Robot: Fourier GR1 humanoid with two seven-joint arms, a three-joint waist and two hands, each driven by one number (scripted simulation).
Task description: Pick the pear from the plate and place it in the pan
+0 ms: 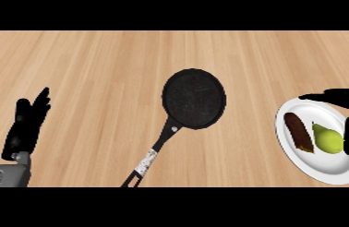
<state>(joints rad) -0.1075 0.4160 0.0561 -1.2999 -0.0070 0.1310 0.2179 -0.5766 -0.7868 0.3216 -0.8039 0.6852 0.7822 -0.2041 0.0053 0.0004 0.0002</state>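
A pale wooden counter filled the whole view. Its grain ran from near to far under even, soft light.

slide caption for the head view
Pear and a brown item on the plate, right hand at its rim; pan at centre, left hand resting.

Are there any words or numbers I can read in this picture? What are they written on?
No text here can be read.
The pale speckled patch on the handle of the pan: too blurred to read, and it may not be writing.
On the plate, the pear and the wooden counter: no words or numbers.
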